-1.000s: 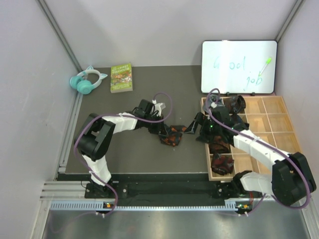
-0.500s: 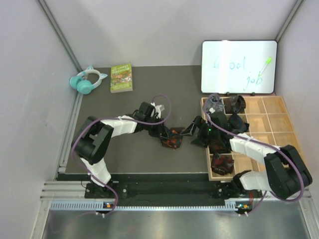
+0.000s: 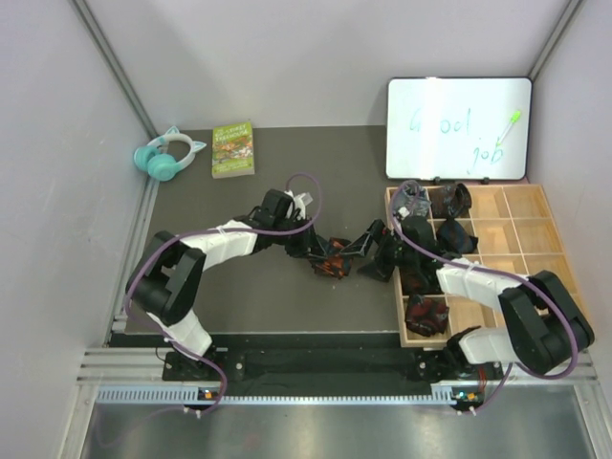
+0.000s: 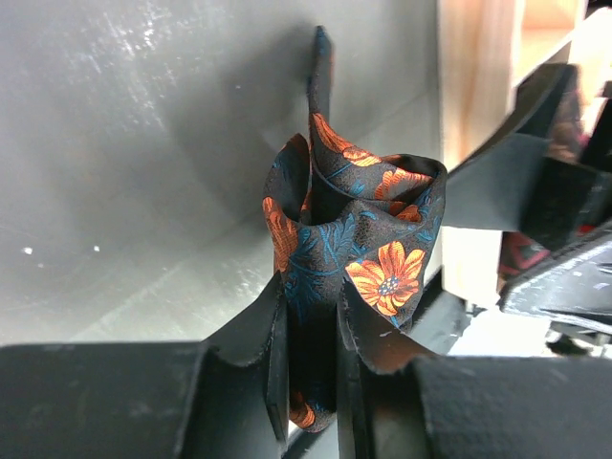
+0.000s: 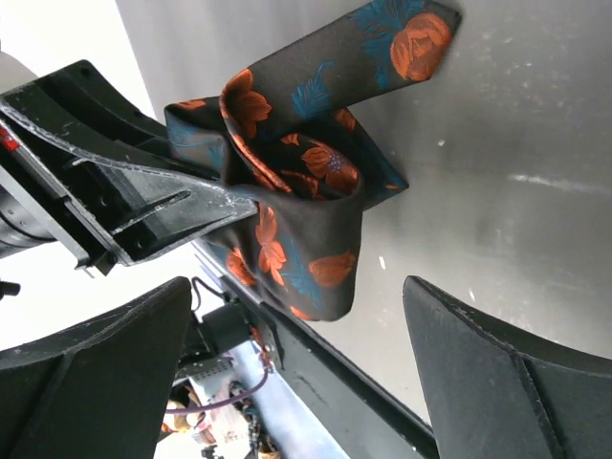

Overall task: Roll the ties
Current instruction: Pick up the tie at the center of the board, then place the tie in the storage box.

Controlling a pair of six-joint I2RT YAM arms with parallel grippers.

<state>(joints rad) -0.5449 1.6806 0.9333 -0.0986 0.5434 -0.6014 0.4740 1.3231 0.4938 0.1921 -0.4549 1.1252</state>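
Note:
A tie (image 3: pixel 332 263), black with orange-red flowers, is held in a loose roll just above the dark mat. My left gripper (image 3: pixel 311 251) is shut on the roll's lower folds. In the left wrist view the tie (image 4: pixel 359 229) rises out of the left gripper (image 4: pixel 311 287), with fabric pressed between both fingers. My right gripper (image 3: pixel 361 251) stands open just right of the roll. In the right wrist view the tie (image 5: pixel 306 191) hangs between the wide-apart fingers of the right gripper (image 5: pixel 296 287), touching neither. The tie's pointed tail sticks out of the roll.
A wooden compartment tray (image 3: pixel 535 206) sits at the right, with rolled ties (image 3: pixel 427 316) in some cells. A whiteboard (image 3: pixel 459 129) leans at the back right. A green book (image 3: pixel 232 148) and teal headphones (image 3: pixel 170 155) lie at the back left.
My right gripper has moved left from the tray's edge until its fingers flank the roll. My left gripper and the roll have shifted slightly up, and its jaws have eased a little.

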